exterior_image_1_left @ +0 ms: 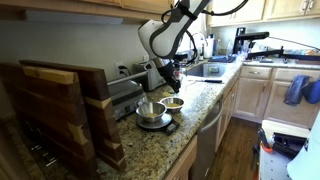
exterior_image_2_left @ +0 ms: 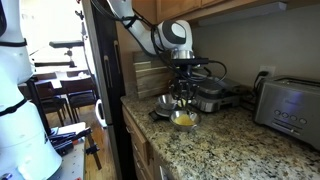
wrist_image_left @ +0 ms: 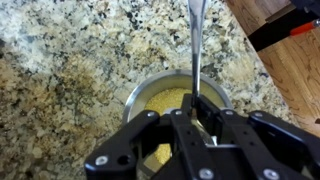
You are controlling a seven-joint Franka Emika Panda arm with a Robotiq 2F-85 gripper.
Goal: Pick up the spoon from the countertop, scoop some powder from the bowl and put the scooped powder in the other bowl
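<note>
My gripper (wrist_image_left: 200, 115) is shut on the spoon (wrist_image_left: 197, 40), whose metal shaft runs away from the jaws across the wrist view. Right below it sits the small shallow bowl (wrist_image_left: 133, 97) holding yellowish-tan powder (wrist_image_left: 165, 100). In both exterior views the gripper (exterior_image_1_left: 172, 85) (exterior_image_2_left: 182, 96) hangs just above this bowl (exterior_image_1_left: 174, 102) (exterior_image_2_left: 183, 120). The larger shiny steel bowl (exterior_image_1_left: 150, 112) (exterior_image_2_left: 165, 103) stands right beside it. The spoon's tip is hidden behind my fingers.
The speckled granite countertop (wrist_image_left: 60, 70) carries a toaster (exterior_image_2_left: 290, 105), a dark appliance (exterior_image_2_left: 210, 97) behind the bowls and wooden boards (exterior_image_1_left: 60, 110). A sink (exterior_image_1_left: 205, 70) lies further along. The counter edge drops to cabinets (exterior_image_1_left: 235, 100).
</note>
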